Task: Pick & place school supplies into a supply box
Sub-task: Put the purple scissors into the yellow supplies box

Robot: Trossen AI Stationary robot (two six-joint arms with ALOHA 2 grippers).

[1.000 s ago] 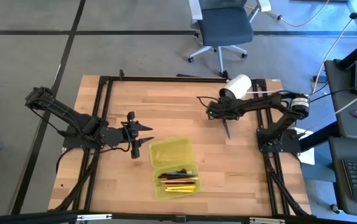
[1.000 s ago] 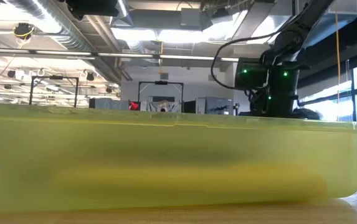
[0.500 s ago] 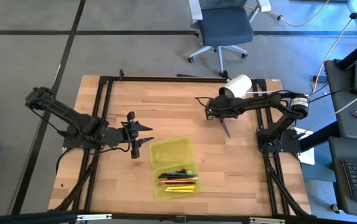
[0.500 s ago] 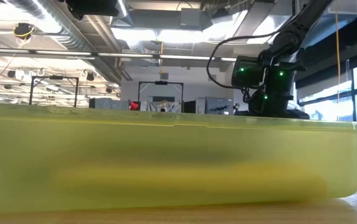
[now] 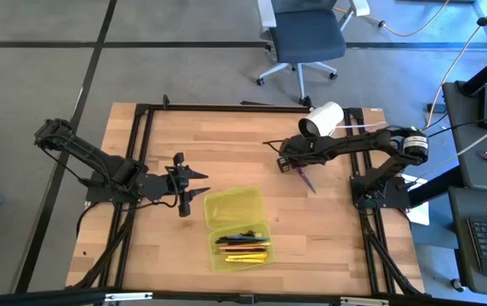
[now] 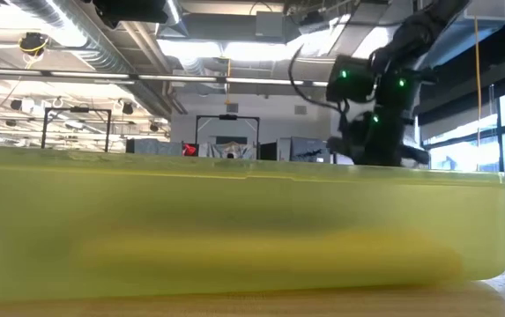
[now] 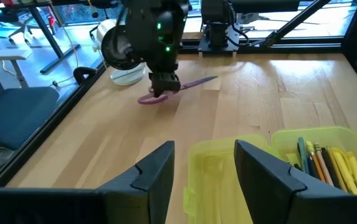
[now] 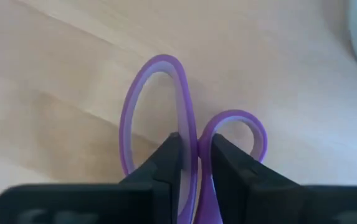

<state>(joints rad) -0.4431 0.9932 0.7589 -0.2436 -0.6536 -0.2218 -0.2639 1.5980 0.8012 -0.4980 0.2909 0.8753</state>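
Observation:
The purple-handled scissors [image 5: 304, 178] are at the table's far right, with my right gripper [image 5: 287, 164] shut on their handle end; the left wrist view shows that gripper [image 7: 164, 90] over the scissors [image 7: 184, 85]. The supply box [image 5: 237, 229], translucent yellow-green, lies open near the front middle, its lid [image 5: 233, 206] folded back. Pens and pencils [image 5: 243, 246] lie in its tray. My left gripper [image 5: 199, 192] hangs open just left of the lid, holding nothing. In the low view the box wall [image 6: 234, 229] hides the table. My right gripper pinches the scissors between its two fingers [image 8: 171, 163] where the two purple handle loops meet [image 8: 195, 146]. The fingers come from above, pointing steeply down. The blades [image 7: 202, 81] reach out toward the table's near edge. Whether the scissors are clear of the wood, I cannot tell.
A white cylinder [image 5: 324, 119] lies on its side at the far right, just behind my right arm. Black frame rails [image 5: 226, 108] run along the table's edges. Bare wood [image 5: 226, 153] lies between the scissors and the box. An office chair [image 5: 307, 38] stands beyond the far edge.
My right gripper has risen a little, drifted toward the table's left and rolled at the wrist. The scissors have turned with it, their handle end carried left and the blades now slanting toward the near right.

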